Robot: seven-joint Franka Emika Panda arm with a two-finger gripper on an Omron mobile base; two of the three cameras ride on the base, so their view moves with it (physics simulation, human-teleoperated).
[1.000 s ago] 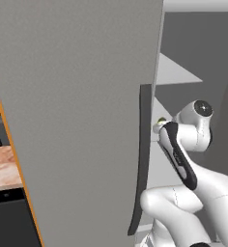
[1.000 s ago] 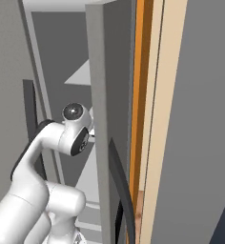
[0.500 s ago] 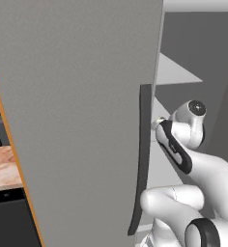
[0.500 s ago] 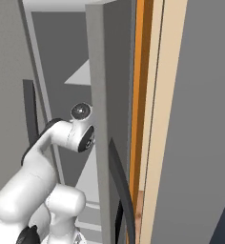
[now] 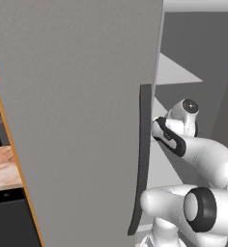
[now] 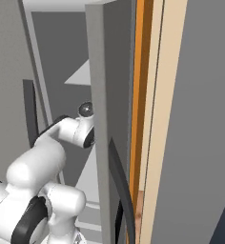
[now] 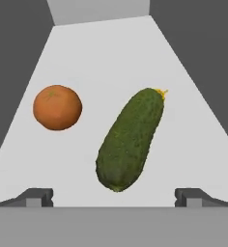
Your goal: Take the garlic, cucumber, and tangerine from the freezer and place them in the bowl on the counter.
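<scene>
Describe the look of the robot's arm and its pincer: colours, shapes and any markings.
The glossy white arm is built of rounded, tube-like segments with black bands and a dark round joint cap; a small grey disc caps the wrist. The pincer has two small dark grey, blocky fingertips. No cables or markings are visible.

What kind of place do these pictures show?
Most likely a simulated home kitchen. A tall grey freezer stands open, a tangerine and a cucumber lie on its pale shelf, and a marbled counter shows beside it.
</scene>
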